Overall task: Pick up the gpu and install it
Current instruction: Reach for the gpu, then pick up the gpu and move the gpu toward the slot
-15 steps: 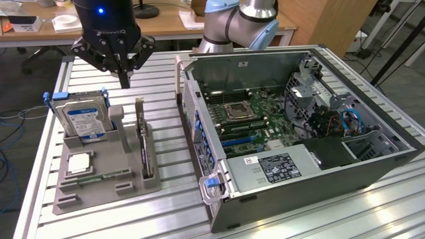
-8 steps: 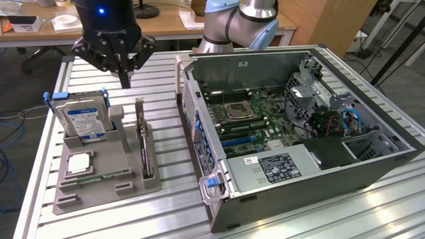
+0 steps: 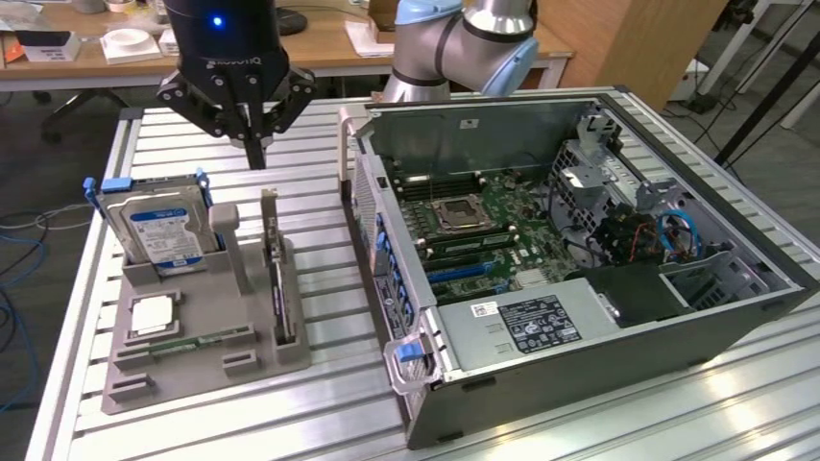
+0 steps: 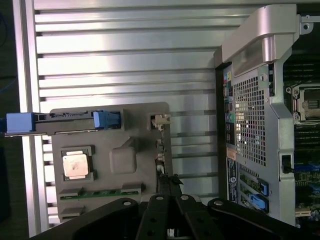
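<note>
The gpu (image 3: 277,279) stands on edge in a slot of the grey holder (image 3: 244,363), to the exterior view's left of the open computer case (image 3: 577,240). From above, the gpu (image 4: 161,160) is a thin dark line with its silver bracket at one end. My gripper (image 3: 257,152) hangs above the far end of the card, clear of it, fingers shut with nothing between them. In the wrist view the gripper (image 4: 169,201) sits right over the card's line.
The holder also carries a silver hard drive (image 3: 160,226) with a blue-white label, a CPU chip (image 3: 152,315) and a narrow memory stick (image 3: 199,338). The case lies on its side on the slatted aluminium table (image 3: 321,144) with its motherboard (image 3: 474,230) exposed.
</note>
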You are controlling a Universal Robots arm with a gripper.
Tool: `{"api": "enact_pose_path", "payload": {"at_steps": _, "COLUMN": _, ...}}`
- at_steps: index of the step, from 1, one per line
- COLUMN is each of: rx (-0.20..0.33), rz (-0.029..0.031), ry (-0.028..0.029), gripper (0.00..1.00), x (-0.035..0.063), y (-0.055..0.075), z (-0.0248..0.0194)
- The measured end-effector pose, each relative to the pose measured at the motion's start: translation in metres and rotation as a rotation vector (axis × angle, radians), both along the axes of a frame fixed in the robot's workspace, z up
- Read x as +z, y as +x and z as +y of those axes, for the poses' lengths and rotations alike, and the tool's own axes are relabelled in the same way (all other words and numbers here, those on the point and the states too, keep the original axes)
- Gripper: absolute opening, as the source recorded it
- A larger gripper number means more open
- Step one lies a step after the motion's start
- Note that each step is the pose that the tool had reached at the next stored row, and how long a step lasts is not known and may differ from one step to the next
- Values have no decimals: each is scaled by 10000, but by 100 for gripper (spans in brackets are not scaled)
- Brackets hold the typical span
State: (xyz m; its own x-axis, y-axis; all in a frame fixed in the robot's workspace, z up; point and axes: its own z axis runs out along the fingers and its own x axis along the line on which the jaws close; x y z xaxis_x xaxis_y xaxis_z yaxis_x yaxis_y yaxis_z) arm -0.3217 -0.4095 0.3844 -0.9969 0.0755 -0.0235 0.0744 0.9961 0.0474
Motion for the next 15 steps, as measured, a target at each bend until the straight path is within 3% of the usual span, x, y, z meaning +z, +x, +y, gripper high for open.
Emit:
{"api": "enact_pose_path", "payload": {"at_steps": 13, "rx": 0, "rz": 0, "ry": 0, "gripper": 11, "x": 0, "y": 0, "z": 0}}
{"api": "enact_pose_path", "payload": {"at_steps": 15, "rx": 0, "rz": 0, "ry": 0, "gripper": 23, "x": 0, "y": 0, "z": 0}}
